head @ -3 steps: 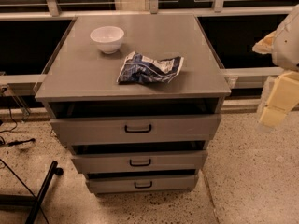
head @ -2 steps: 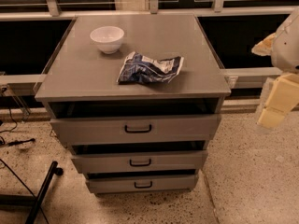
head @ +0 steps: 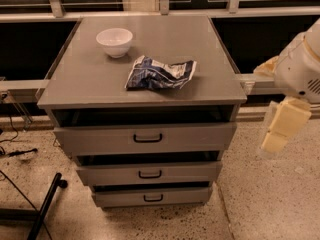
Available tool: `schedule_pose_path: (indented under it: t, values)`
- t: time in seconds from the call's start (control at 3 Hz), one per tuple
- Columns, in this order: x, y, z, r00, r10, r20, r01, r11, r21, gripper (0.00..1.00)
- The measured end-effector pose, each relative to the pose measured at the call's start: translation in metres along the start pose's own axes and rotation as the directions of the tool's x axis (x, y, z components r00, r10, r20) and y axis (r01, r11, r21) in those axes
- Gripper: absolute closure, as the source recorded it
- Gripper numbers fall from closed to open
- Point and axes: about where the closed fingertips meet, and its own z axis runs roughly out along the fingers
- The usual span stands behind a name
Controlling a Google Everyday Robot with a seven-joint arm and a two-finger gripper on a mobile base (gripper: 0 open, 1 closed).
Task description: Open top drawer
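The top drawer (head: 145,139) is the widest grey drawer front of the cabinet, with a small black bar handle (head: 148,138) at its centre. It stands pulled out a little, with a dark gap under the cabinet top. Two narrower grey drawers (head: 149,174) sit below it, each with a like handle. My gripper (head: 280,129) hangs at the right edge of the view, to the right of the cabinet and level with the top drawer, well apart from its handle. It touches nothing.
On the grey cabinet top (head: 100,79) stand a white bowl (head: 114,41) at the back left and a crumpled blue chip bag (head: 160,73) in the middle. A black stand leg (head: 45,204) lies on the speckled floor at lower left. Window rails run behind.
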Motion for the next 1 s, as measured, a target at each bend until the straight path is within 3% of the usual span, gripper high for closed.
schedule_pose_path:
  t: [0.33,1.0]
  values:
    - [-0.004,0.008,0.014,1.0,-0.013,0.025,0.014,0.9993,-0.035,0.0]
    - [-0.028,0.03,0.066,0.986,-0.05,0.16,0.068,0.9921,-0.105,0.0]
